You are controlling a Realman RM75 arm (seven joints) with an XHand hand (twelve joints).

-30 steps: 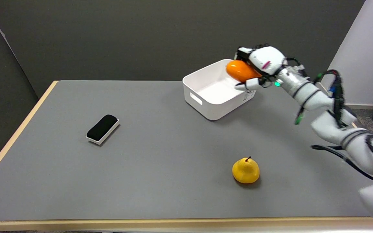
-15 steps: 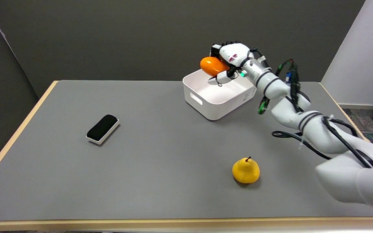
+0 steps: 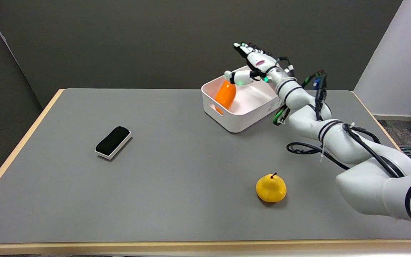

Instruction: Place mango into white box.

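Note:
The orange mango (image 3: 225, 95) stands on end inside the white box (image 3: 242, 116), leaning against the box's left inner wall. My right hand (image 3: 252, 64) hovers above the box's far side with its fingers spread and nothing in them. Its thumb tip is just above the mango's top; I cannot tell whether it touches. The arm reaches in from the lower right, passing over the box's right corner.
A yellow pear (image 3: 270, 188) sits on the grey table (image 3: 177, 185) near the front, to the left of the arm's near side. A black eraser block on a white base (image 3: 113, 142) lies at the left. The table's back edge runs just behind the box.
The hand opened and let go of the mango, which dropped from above the box's far rim down into the box. The hand's fingers spread apart and rose slightly.

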